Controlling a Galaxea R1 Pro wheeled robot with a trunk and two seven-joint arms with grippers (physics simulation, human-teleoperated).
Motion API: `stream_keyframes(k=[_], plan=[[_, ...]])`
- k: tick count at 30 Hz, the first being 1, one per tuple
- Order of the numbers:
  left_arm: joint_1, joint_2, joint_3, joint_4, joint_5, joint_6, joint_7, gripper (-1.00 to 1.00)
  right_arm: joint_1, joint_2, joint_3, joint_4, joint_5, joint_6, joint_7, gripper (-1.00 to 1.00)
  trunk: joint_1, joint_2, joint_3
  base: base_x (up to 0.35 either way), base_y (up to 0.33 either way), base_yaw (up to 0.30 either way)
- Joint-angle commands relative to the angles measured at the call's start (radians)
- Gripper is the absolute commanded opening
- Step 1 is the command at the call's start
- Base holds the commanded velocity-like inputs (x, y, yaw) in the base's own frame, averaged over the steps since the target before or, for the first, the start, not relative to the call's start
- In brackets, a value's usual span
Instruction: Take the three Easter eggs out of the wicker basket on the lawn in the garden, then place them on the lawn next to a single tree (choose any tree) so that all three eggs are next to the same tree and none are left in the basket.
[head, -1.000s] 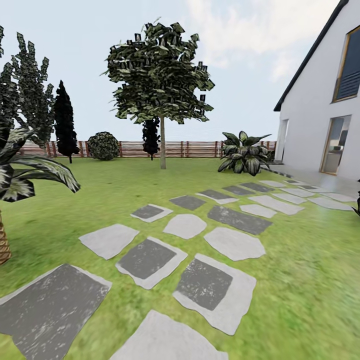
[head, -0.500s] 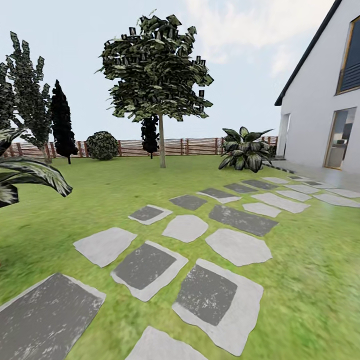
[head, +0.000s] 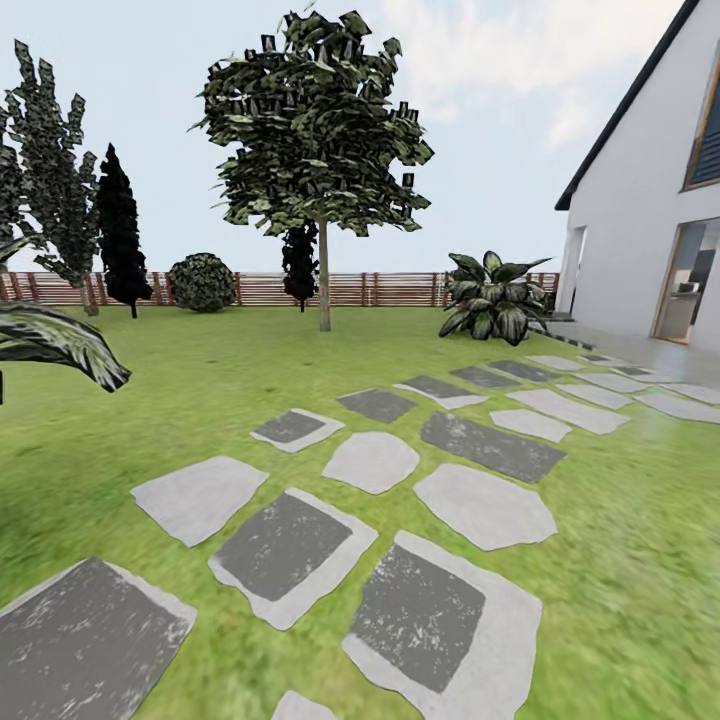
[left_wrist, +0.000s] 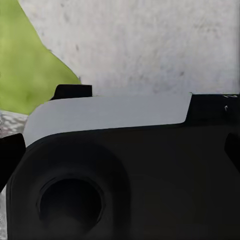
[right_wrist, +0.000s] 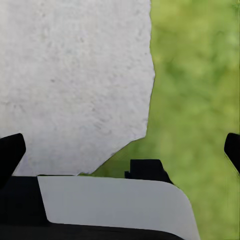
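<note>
The Easter eggs and the wicker basket are out of view. The lawn of the garden spreads ahead to a brown slat fence. A tree with a slim pale trunk and dark blocky leaves stands far ahead near the fence. In the left wrist view my left gripper hangs over a pale stone, its dark fingertips far apart with nothing between them. My right gripper is likewise spread, above the edge between stone and grass.
Grey stepping stones run from the foreground to a white house at the right. A broad-leaved plant grows by the path. A round bush, black conifers and a palm frond stand at the left.
The whole head view has shifted as the camera moved: the palm at the left slid further out of frame and the stones drew nearer. Nothing in the garden moved.
</note>
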Motion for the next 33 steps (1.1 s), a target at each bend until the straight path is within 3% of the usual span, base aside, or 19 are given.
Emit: stream_keyframes(k=[1,33], plan=[[0.0,0.0,0.001,-0.001,0.004,-0.001,-0.004,1.0,-0.001,0.0,-0.002,0.001,0.0,-0.003,0.0,1.0,0.001,0.0,-0.001,0.33,0.0,0.0],[0.001,0.0,0.001,-0.001,0.004,-0.001,-0.005,1.0,-0.001,0.0,-0.002,0.001,0.0,-0.004,0.0,1.0,0.001,0.0,-0.001,0.33,0.0,0.0]])
